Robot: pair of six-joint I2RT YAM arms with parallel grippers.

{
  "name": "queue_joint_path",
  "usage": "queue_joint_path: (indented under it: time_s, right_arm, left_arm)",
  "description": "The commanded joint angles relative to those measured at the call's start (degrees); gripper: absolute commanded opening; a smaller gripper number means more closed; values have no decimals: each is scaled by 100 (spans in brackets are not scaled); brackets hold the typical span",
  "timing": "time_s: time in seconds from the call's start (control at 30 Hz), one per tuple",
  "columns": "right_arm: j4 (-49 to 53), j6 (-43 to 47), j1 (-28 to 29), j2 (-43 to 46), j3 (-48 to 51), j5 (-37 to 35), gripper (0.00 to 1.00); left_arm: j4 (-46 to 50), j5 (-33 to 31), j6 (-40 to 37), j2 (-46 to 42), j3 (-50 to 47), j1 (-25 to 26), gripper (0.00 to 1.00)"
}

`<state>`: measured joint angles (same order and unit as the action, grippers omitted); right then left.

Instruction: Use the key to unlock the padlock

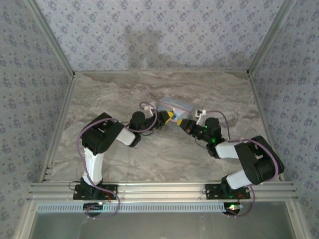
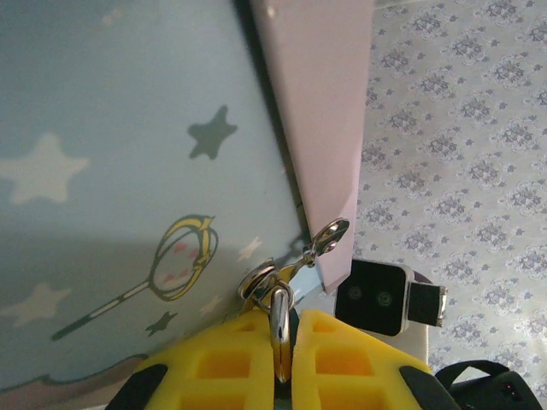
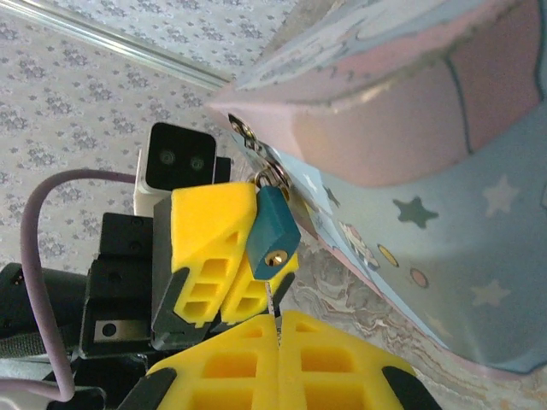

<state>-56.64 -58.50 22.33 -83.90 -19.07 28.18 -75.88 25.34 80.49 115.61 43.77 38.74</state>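
While holding the key (image 3: 272, 303) pinched in the right gripper (image 3: 275, 325), tip just under the keyhole (image 3: 274, 256), and the padlock (image 3: 273, 231) clamped in the left gripper (image 2: 280, 329) (hanging from the tin (image 3: 402, 222)), beware a tilted push: could skid off, bend, or swing it aside.

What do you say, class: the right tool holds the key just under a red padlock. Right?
Not red: the padlock is dark teal, as the right wrist view shows. The right tool does hold the key just under it.
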Motion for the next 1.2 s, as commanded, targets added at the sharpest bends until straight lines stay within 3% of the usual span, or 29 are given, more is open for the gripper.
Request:
queue_joint_path:
  time_s: [0.0,1.17]
  right_arm:
    - [-160,31,5,-52,-136,-156,0]
    - [-501,-69,110,-511,-417,-182,0]
  left_arm:
    - [-472,126,-33,-135,158,37,0]
    - [-473,280,-5,-166,165,53,0]
